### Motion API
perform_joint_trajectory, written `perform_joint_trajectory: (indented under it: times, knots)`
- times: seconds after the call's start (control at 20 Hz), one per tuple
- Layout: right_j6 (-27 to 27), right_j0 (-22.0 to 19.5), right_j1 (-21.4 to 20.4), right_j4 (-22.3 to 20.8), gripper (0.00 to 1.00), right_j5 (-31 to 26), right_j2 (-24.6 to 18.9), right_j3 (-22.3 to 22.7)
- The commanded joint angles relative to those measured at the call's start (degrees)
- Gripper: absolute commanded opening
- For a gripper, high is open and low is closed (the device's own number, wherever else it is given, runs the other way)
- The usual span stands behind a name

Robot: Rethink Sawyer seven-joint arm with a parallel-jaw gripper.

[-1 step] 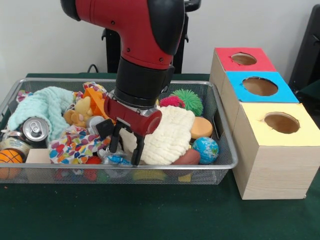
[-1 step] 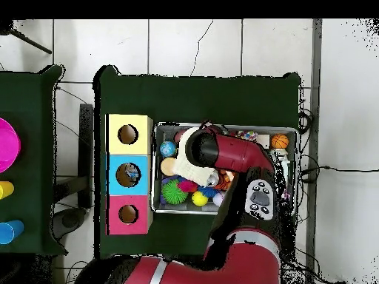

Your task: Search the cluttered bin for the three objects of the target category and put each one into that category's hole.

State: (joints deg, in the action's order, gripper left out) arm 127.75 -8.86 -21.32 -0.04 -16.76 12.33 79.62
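Observation:
A wire mesh bin (image 1: pixel 226 165) holds a heap of clutter. My gripper (image 1: pixel 126 146) hangs over the bin's front middle, open, with nothing between its black fingers (image 1: pixel 138 150). Its tips are just above a clear blue-tinted item (image 1: pixel 118 160) and beside a cream knit cloth (image 1: pixel 170 132). Nearby lie a globe ball (image 1: pixel 205 149), a green spiky ball (image 1: pixel 188 100), a pink spiky ball (image 1: pixel 171 101), an orange disc (image 1: pixel 201 127) and a soda can (image 1: pixel 34 129). In the overhead view the arm (image 2: pixel 222 151) hides the gripper above the bin (image 2: pixel 226 208).
Right of the bin stand three wooden boxes with holes: red top (image 1: pixel 244 59), blue top (image 1: pixel 260 86), yellow top (image 1: pixel 281 122). A basketball (image 1: pixel 10 157), mint cloth (image 1: pixel 40 105), yellow plush (image 1: pixel 79 114) and patterned cloth (image 1: pixel 75 145) fill the bin's left.

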Motion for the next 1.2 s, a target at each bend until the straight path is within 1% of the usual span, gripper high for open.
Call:
perform_joint_trajectory:
  times: [0.05, 0.3, 0.45, 0.5, 0.65, 0.8, 0.95, 1.05, 1.2]
  knots:
    - [3.2, 0.2, 4.5, -1.7, 1.0, 0.3, -3.3, -0.4]
    - [2.5, -0.2, 4.8, -2.1, 1.0, 0.1, -3.3, -0.9]
    - [2.3, -0.2, 4.8, -2.7, 1.0, 1.3, -3.2, -0.9]
    - [2.2, -0.2, 4.8, -2.9, 0.0, 1.7, -3.2, -0.9]
    - [2.5, 0.2, 4.9, -2.8, 0.0, 1.9, -2.8, -1.1]
    - [3.8, 1.3, 5.0, -2.5, 0.0, 2.0, -1.0, -1.2]
    - [4.4, 1.5, 4.4, -1.7, 0.0, 0.9, -0.9, -0.9]
    - [4.3, 1.7, 2.9, -1.4, 0.0, -0.5, -1.1, 0.2]
    - [3.9, 2.5, -1.1, -1.2, 0.0, -3.7, -0.6, 1.9]
